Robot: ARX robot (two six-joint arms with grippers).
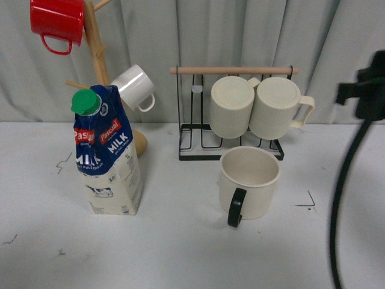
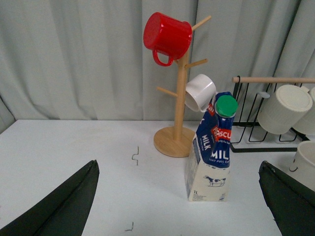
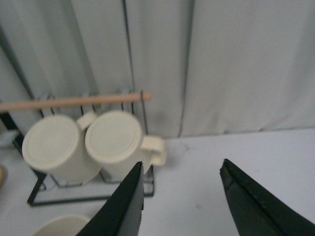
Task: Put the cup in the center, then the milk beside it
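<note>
The cup [image 1: 249,180], a large cream mug, stands upright right of the table's middle with its black handle [image 1: 236,208] facing the front; no smiley face shows. The milk [image 1: 108,156], a blue and cream carton with a green cap, stands at the left. In the left wrist view the milk [image 2: 211,152] is ahead of my open, empty left gripper [image 2: 178,163], and the cup's rim [image 2: 307,160] shows at the edge. My right gripper [image 3: 182,163] is open and empty, raised in front and to the right of the cup, whose rim [image 3: 56,226] shows low in that view.
A wooden mug tree [image 1: 96,54] with a red mug [image 1: 58,21] and a small white mug [image 1: 135,86] stands behind the milk. A black wire rack [image 1: 231,144] behind the cup holds two cream ribbed mugs [image 1: 231,107]. My right arm and cable [image 1: 349,168] hang at the right.
</note>
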